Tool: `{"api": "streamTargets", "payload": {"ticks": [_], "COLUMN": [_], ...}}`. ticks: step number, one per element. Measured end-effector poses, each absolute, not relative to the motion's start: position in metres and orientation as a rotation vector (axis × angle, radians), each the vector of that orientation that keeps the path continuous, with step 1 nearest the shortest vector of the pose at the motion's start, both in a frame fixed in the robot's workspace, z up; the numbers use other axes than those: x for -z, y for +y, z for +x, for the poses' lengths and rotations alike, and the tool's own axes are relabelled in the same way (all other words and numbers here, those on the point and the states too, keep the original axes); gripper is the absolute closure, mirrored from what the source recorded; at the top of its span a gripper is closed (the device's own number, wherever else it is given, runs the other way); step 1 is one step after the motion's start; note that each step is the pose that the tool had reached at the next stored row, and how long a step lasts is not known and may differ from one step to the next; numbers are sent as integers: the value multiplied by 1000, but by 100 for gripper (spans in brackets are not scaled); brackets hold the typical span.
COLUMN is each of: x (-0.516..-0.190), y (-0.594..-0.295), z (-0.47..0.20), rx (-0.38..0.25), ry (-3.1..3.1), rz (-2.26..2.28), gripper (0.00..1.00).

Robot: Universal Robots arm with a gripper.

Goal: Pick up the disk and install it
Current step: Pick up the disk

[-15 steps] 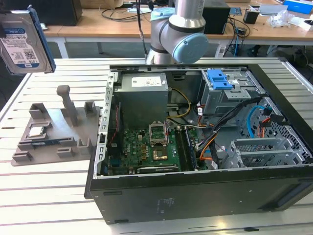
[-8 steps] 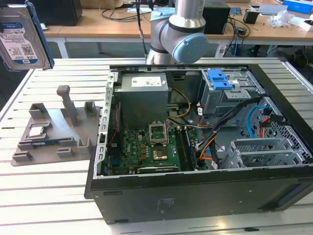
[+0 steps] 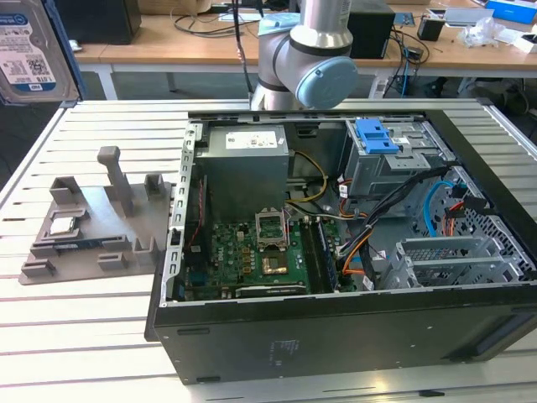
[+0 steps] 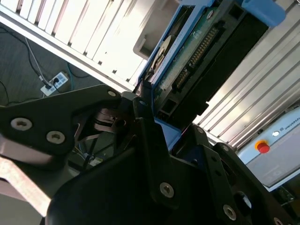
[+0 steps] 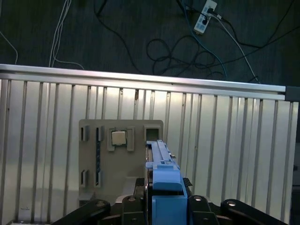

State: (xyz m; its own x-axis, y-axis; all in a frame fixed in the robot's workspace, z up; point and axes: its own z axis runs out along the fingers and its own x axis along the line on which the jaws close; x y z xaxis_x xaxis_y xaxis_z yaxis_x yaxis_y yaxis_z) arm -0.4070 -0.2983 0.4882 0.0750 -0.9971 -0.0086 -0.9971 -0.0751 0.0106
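Observation:
The disk [image 3: 27,49] hangs high over the slatted table at the exterior view's top left, close to that camera, with its white-and-blue label facing it. In the first wrist view the disk [image 5: 162,176] stands edge-on with its bright blue frame toward the lens, above the grey fixture [image 5: 117,164]. My gripper [image 5: 163,202] is shut on it, a black finger on each side. The second wrist view shows the disk's [image 4: 190,49] circuit-board side running away from the gripper [image 4: 157,121]. The open computer case [image 3: 336,252] lies at the exterior view's right.
The grey fixture [image 3: 92,227] sits beside the case and holds a small silver processor chip [image 3: 65,224]. Inside the case are a motherboard [image 3: 260,252], cables and a drive cage with a blue bracket [image 3: 376,134]. Beyond the table's rail [image 5: 140,77], cables and a power strip [image 5: 205,13] lie on the floor.

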Motion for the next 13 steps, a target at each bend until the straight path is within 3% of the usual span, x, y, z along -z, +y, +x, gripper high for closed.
{"api": "streamTargets", "payload": {"ticks": [4, 13], "x": [-506, -507], "y": [-298, -304], "z": [-407, -407], "rx": [21, 34], "ry": [-2135, -2141], "rz": [2302, 2308], "gripper": [63, 63]}}
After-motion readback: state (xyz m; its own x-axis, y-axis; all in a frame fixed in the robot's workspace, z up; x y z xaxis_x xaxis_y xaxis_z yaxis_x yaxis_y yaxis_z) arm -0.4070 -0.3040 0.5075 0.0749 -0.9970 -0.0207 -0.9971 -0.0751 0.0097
